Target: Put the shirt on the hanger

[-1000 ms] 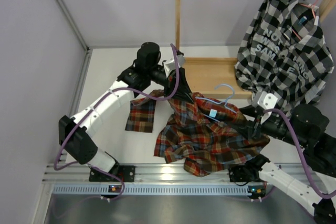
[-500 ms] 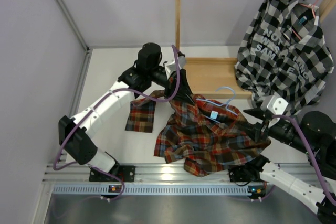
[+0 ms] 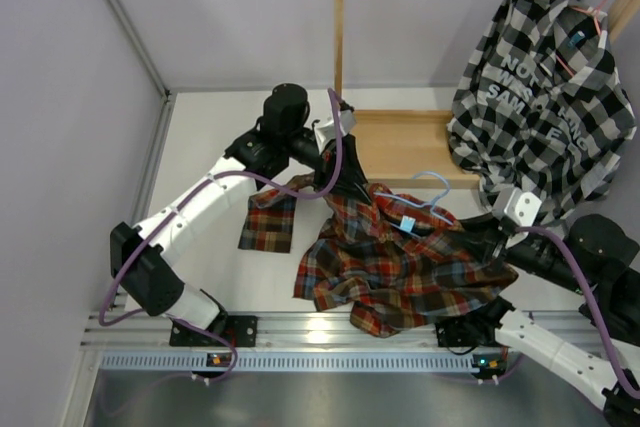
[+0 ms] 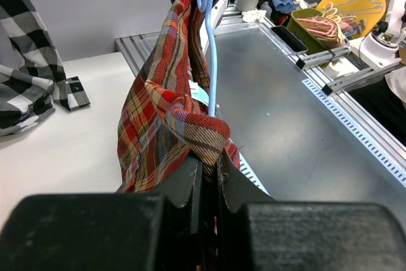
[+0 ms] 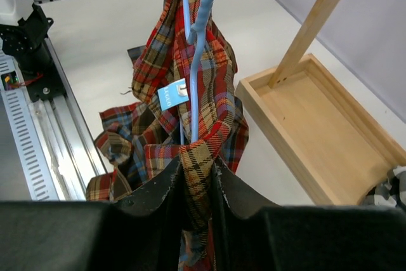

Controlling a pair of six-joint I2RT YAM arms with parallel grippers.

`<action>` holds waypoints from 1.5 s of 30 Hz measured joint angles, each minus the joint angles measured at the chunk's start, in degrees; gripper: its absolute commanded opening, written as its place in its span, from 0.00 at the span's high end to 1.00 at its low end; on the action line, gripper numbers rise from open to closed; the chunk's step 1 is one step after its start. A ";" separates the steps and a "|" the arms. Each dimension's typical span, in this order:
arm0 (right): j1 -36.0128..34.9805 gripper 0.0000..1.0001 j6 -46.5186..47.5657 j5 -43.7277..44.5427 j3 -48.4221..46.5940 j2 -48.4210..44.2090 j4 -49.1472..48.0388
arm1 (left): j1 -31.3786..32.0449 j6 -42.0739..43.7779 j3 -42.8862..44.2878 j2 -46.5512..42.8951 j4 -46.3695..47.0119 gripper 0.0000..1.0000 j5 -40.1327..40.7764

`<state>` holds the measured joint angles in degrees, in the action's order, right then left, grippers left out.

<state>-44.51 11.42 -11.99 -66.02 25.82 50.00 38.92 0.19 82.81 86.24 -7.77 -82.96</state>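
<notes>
The red plaid shirt (image 3: 400,267) hangs between my two grippers above the white table, with the light-blue hanger (image 3: 425,185) inside its shoulders and the hook sticking out at the collar. My left gripper (image 3: 345,179) is shut on the shirt's left shoulder; the left wrist view shows the pinched cloth (image 4: 206,141) and the hanger wire (image 4: 212,49) beyond it. My right gripper (image 3: 482,239) is closing on the right shoulder; the right wrist view shows the cloth fold (image 5: 198,163), the hanger (image 5: 198,36) and the light-blue collar label (image 5: 172,96).
A wooden rack with a tray base (image 3: 400,142) stands at the back. A black-and-white checked shirt (image 3: 545,97) hangs from its rail on a pink-red hanger (image 3: 590,12). A metal rail (image 3: 300,332) runs along the near table edge.
My right gripper has barely moved and is now closing on the shirt. The hanger hook has stayed about where it was. My left gripper has stayed nearly still.
</notes>
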 measured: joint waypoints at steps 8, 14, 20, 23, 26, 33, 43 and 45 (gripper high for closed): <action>-0.02 1.00 -0.11 0.79 1.18 -1.42 -1.60 | -0.09 -0.11 -0.15 -0.28 0.70 0.96 0.11; -0.33 1.00 -1.90 8.81 1.14 -3.13 -2.16 | -0.63 0.57 -1.79 -1.55 2.16 0.38 2.93; -0.33 1.00 -3.76 16.63 0.20 -4.57 -2.10 | -1.46 -1.29 -0.68 -3.89 2.56 0.02 15.52; -0.35 1.00 -4.35 20.55 -0.61 -4.28 -1.92 | -1.31 -3.82 0.46 -5.44 2.49 0.02 27.08; -0.35 1.00 -5.31 26.84 -3.76 -2.43 -0.85 | -1.36 -6.38 1.22 -10.03 -0.24 0.02 45.09; -0.85 1.00 -5.90 45.70 -17.73 11.15 -0.81 | -1.53 -8.81 3.93 -21.16 -7.72 0.02 78.62; 17.90 1.00 -3.10 46.31 -49.70 44.06 0.11 | -1.53 -10.78 -8.90 -32.02 -19.26 0.02 96.61; 23.56 1.00 -3.91 41.59 -50.86 46.14 0.13 | -1.53 -11.06 -11.19 -32.09 -21.86 0.02 97.15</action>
<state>-20.95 7.51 29.61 -116.88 71.96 50.13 37.39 -10.87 71.61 54.15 -29.63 14.20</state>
